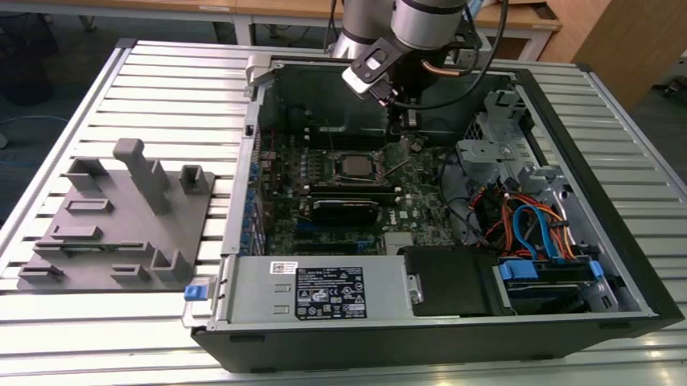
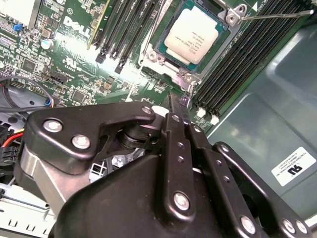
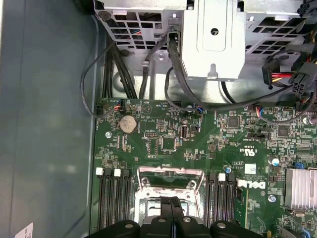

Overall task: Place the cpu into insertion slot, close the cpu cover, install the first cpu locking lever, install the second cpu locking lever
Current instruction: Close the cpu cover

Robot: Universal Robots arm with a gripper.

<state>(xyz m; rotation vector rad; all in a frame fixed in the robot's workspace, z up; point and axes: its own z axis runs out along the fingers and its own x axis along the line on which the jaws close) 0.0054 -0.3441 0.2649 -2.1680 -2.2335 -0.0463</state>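
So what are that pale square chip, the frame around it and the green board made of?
The cpu top looks like matte, pale silvery metal, evenly dull with faint print. The cpu cover looks like thin bright metal, probably steel: it glints at its edges. The circuit board seems a glossy green laminate, reflecting light in the second wrist view.

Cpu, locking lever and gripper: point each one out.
cpu [image 2: 194, 33]: second wrist view, centre of its metal top.
locking lever [image 2: 277, 15]: second wrist view, middle of its thin rod.
gripper [image 2: 177, 99]: second wrist view, between its fingertips.
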